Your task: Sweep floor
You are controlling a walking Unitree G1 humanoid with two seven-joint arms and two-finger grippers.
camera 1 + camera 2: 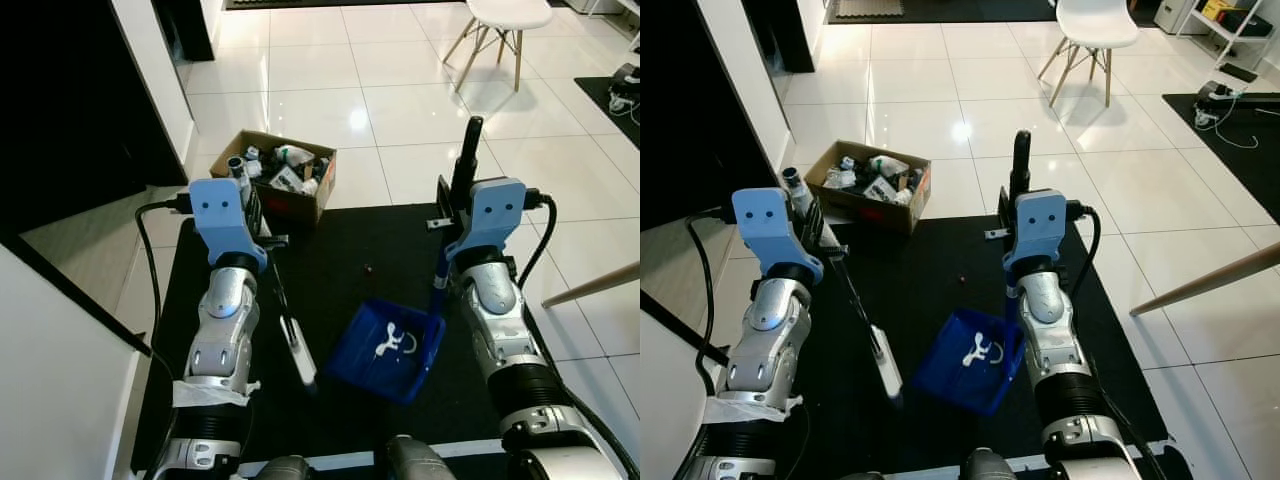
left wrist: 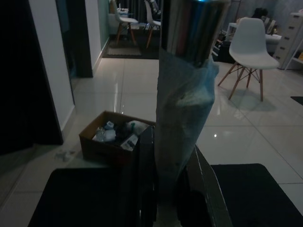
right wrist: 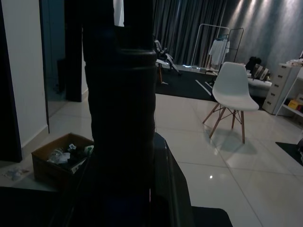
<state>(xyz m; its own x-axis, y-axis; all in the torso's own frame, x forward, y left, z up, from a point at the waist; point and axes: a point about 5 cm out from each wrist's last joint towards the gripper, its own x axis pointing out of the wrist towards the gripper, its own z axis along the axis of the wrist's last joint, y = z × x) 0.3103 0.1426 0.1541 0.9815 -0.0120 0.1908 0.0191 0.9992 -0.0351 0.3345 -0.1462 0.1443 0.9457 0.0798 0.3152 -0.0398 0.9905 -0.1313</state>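
A white tiled floor (image 1: 400,110) fills the room, and a black mat (image 1: 340,270) lies on it in front of the robot. Both arms reach forward over the mat. Beyond the far left corner of the mat stands an open cardboard box (image 1: 275,175) full of mixed rubbish. A white chair (image 1: 500,30) with wooden legs stands further away on the tiles, to the right.

The blue dustpan (image 1: 390,350) rests on the mat between the two arms, nearer to the right one, and a small white piece of rubbish (image 1: 390,342) lies inside it. Its dark upright handle (image 1: 466,160) rises in front of the right wrist. The right gripper (image 3: 124,142) is clamped on this handle; in the right wrist view the thick black handle stands between its fingers.

The left gripper (image 2: 165,189) holds the broom pole (image 2: 187,94); in the left wrist view the pole, wrapped in pale plastic below a shiny metal part, stands between the fingers. The brush head (image 1: 300,355) is down on the mat, just to the left of the dustpan and a little apart from it. A small dark red crumb (image 1: 367,267) lies on the mat beyond the dustpan.
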